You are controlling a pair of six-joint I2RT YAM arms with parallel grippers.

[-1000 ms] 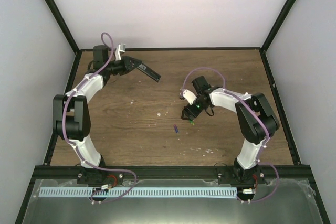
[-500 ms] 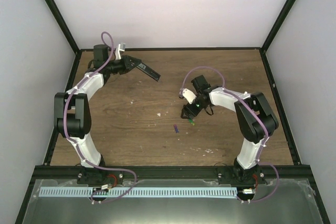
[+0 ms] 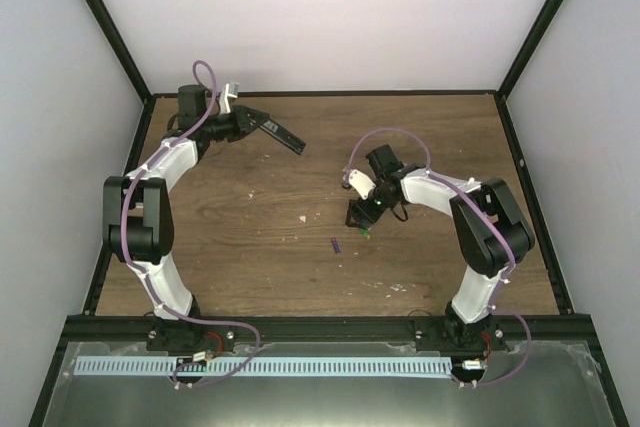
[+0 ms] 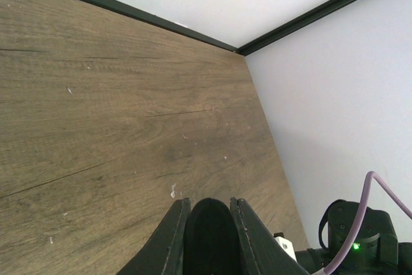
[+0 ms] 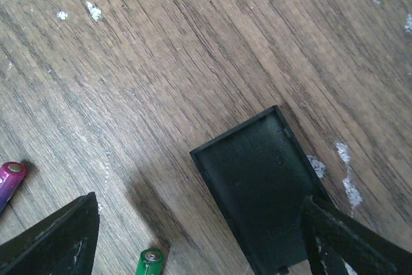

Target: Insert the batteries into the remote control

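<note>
**Remote gripped near the table's [image 3: 240, 247] far-left corner; batteries wait mid-table**
The left gripper [image 4: 207, 207] is clamped on one end of the remote control [image 3: 283, 135], likely presenting it for loading. The right gripper [image 5: 198, 227], jaws spread wide, stands over the green battery [image 5: 149, 263] and a black cover-like panel [image 5: 254, 201]. The purple battery [image 5: 11, 180] lies just beside them, well clear of every edge.

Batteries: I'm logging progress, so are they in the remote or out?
Out. The green battery and purple battery lie loose on the wood table; the remote is far off in the left end effector.
</note>
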